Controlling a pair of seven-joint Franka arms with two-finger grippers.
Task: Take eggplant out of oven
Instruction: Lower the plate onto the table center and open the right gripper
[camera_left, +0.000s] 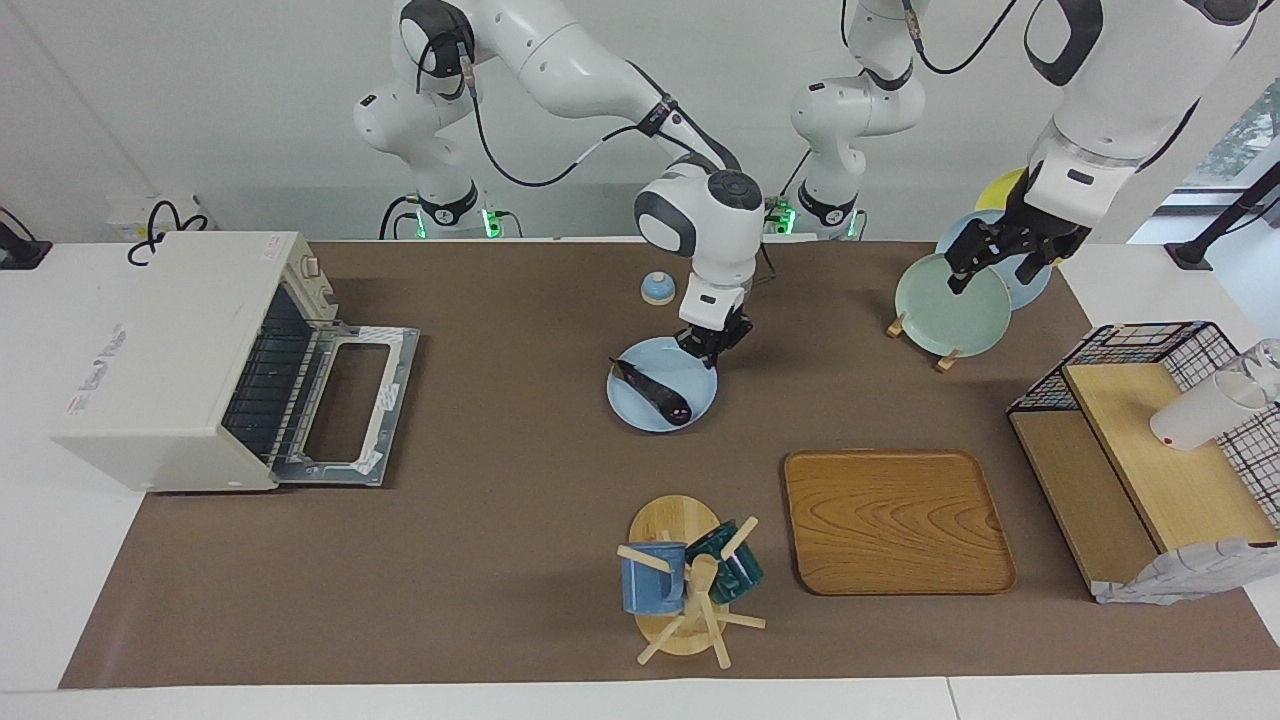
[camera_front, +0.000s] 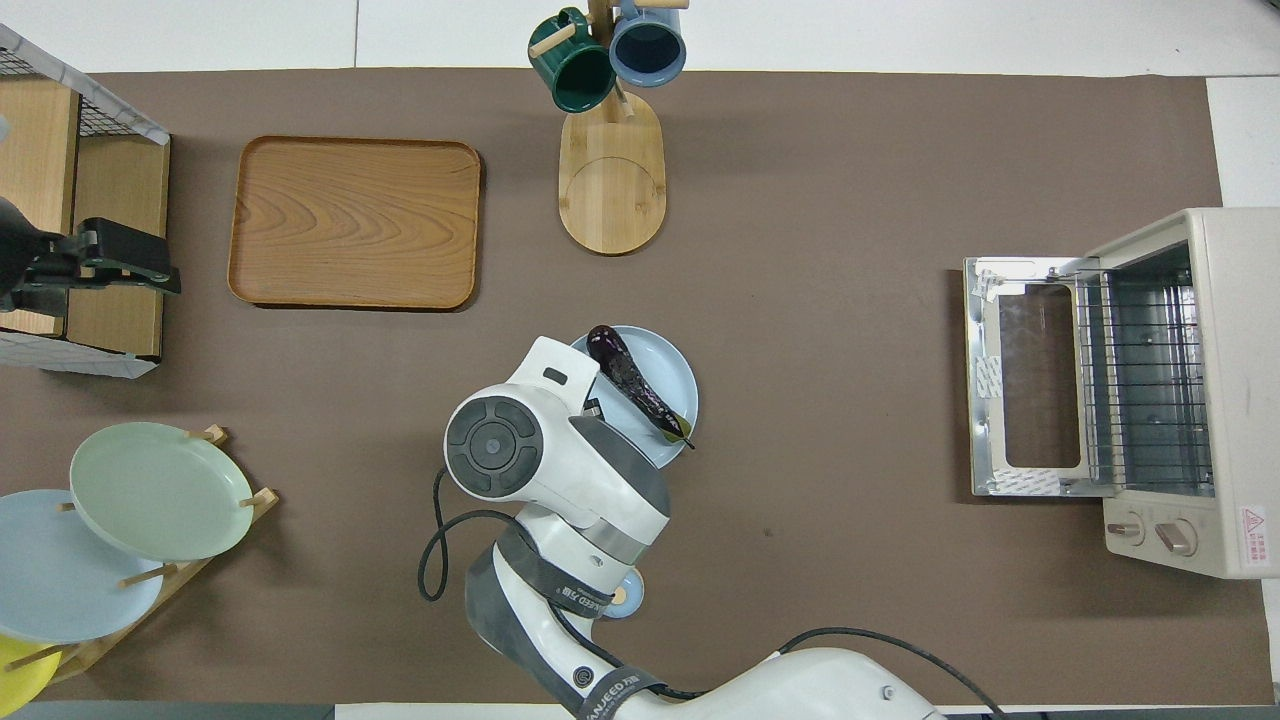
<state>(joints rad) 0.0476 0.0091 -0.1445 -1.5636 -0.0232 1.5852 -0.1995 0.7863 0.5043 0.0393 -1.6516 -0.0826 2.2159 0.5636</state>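
Note:
The dark purple eggplant (camera_left: 655, 390) (camera_front: 635, 385) lies on a light blue plate (camera_left: 690, 372) (camera_front: 672, 372) near the middle of the table, well away from the oven. My right gripper (camera_left: 712, 345) is at the plate's rim nearest the robots; in the overhead view the arm hides it. The cream-white oven (camera_left: 170, 350) (camera_front: 1190, 390) stands at the right arm's end of the table with its door folded flat open and a bare wire rack inside. My left gripper (camera_left: 992, 276) (camera_front: 150, 275) hangs open and holds nothing, high over the left arm's end of the table.
A small blue domed object (camera_left: 657, 288) (camera_front: 612, 595) sits nearer the robots than the plate. A mug tree (camera_left: 690, 580) (camera_front: 610, 170) and a wooden tray (camera_left: 895, 520) (camera_front: 355, 220) lie farther out. A plate rack (camera_left: 950, 305) and a wire-basket shelf (camera_left: 1150, 450) stand at the left arm's end.

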